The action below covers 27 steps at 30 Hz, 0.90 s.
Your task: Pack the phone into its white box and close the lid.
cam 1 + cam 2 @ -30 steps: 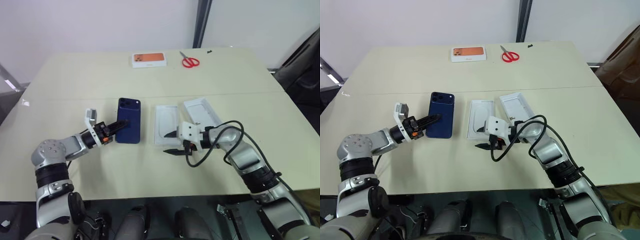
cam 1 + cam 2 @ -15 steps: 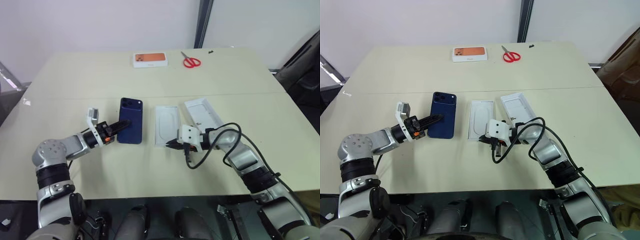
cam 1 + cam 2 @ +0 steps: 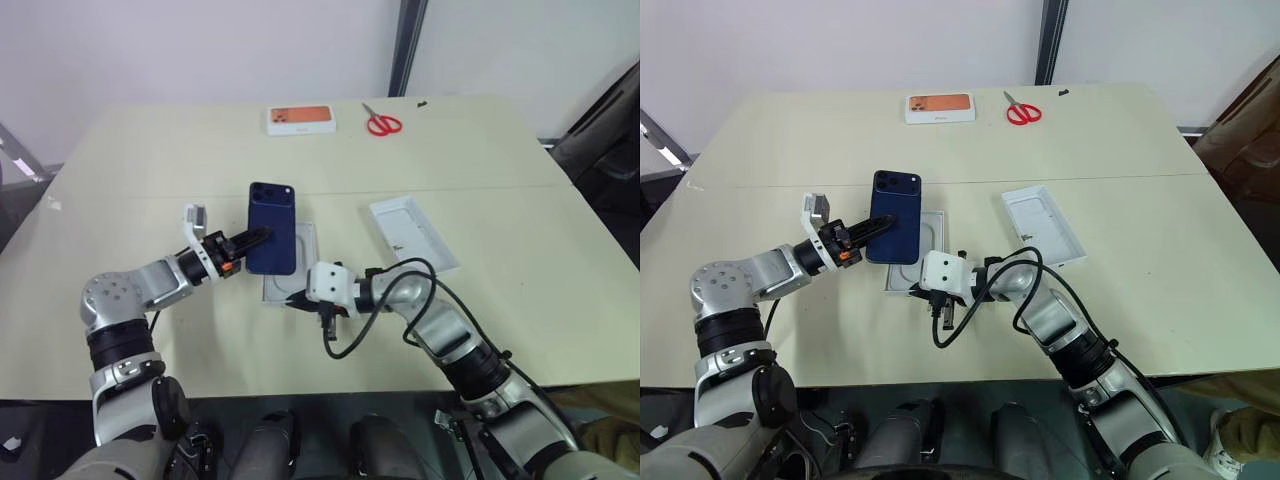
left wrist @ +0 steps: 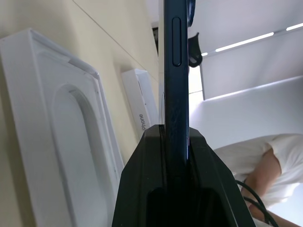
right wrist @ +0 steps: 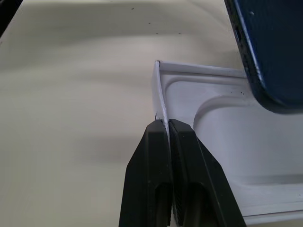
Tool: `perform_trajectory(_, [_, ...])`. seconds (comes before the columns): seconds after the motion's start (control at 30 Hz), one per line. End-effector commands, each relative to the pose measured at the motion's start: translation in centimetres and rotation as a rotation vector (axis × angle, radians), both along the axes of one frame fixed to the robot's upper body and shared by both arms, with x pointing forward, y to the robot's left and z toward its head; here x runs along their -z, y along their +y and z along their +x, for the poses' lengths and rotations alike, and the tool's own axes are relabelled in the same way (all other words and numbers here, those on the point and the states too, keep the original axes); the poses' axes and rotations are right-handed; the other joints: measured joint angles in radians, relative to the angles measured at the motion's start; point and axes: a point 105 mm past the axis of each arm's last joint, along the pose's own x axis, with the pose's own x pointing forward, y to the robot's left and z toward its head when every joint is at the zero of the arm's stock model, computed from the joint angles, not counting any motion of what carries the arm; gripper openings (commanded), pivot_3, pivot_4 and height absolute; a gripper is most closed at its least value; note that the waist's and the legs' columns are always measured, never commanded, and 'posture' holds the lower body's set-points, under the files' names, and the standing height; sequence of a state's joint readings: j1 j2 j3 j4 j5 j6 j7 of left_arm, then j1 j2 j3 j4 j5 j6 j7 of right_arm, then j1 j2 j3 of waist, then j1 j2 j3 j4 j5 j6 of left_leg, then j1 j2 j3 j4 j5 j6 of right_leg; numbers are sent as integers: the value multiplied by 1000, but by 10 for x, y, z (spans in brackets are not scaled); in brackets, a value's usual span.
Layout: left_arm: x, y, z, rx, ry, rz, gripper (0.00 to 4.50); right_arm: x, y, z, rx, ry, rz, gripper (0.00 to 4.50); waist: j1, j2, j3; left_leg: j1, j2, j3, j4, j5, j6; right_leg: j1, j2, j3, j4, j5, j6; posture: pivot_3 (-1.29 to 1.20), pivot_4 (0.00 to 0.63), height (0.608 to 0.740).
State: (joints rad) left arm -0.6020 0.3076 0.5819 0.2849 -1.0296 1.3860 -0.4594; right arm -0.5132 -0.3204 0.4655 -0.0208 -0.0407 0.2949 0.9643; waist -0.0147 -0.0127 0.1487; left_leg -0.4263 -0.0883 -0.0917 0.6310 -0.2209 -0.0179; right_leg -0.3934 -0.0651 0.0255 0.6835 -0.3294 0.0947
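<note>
Phone [image 3: 272,228]: dark blue, near the middle of the tabletop [image 3: 150,160] and slightly toward its left edge. It is held above the white box with its camera cluster toward the far edge.
Left gripper [image 3: 252,238]: clamped on the phone's left long side, one black finger on each face.
Hidden: the phone covers much of the white box [image 3: 280,288], so only the box's right strip and near end show in the head views. Whether the phone touches the box I cannot tell.
White box: holds a white insert [image 5: 227,127] with a rounded recess, and the floor under it is out of sight.
Right gripper [image 3: 298,300]: fingers pressed together on the thin wall at the box's near corner.
Lid [image 3: 412,233]: lies inside-up and well apart from the box, toward the right edge. Nothing is in it.
Far edge: an orange-printed box [image 3: 300,119] with red scissors [image 3: 380,123] beside it.
Hard to make out: a person's white sleeve [image 4: 265,165] past the phone in the left wrist view.
Change: a second ago the box lay to the right of the phone beside the lid, with the right gripper's fingers apart. Now the box sits under the phone.
</note>
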Motion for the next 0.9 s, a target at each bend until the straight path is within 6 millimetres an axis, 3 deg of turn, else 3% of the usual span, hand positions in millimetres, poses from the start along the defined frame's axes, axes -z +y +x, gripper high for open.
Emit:
perform_trajectory(0.03, [-17,2,-1,-5,-80,-11,0,-13,5,7,28,-63,13,317,-1,0,0,0,0,0,0,0,0,0,0,0,0,0,0,0,150,734])
perform_trajectory(0.1, [-15,2,-2,-8,-74,-5,0,-13,4,9,35,-58,14,996,-1,0,0,0,0,0,0,0,0,0,0,0,0,0,0,0,150,734])
perform_trajectory(0.27, [-9,5,-6,1,-62,19,0,-19,-6,1,17,-18,31,3421,-1,0,0,0,0,0,0,0,0,0,0,0,0,0,0,0,150,734])
perform_trajectory(0.43, [-4,8,-6,-6,-61,62,0,-29,-32,-2,29,-13,53,3421,2,0,0,0,0,0,0,0,0,0,0,0,0,0,0,0,150,734])
perform_trajectory(0.6, [13,-4,-8,12,-27,110,0,-29,-63,13,127,-48,2,3421,2,0,0,0,0,0,0,0,0,0,0,0,0,0,0,0,150,734])
perform_trajectory(0.8, [19,-10,-4,5,-16,120,0,-27,-68,21,162,-79,-13,3421,-1,0,0,0,0,0,0,0,0,0,0,0,0,0,0,0,150,734])
perform_trajectory(0.87, [19,-10,-3,-3,-20,132,1007,-24,-67,21,160,-82,-24,3472,0,0,0,0,0,0,0,0,0,0,0,0,0,0,0,0,150,734])
perform_trajectory(0.9, [19,-9,-2,-6,-22,137,1238,-23,-67,21,161,-87,-27,3472,0,0,0,0,0,0,0,0,0,0,0,0,0,0,0,0,150,734])
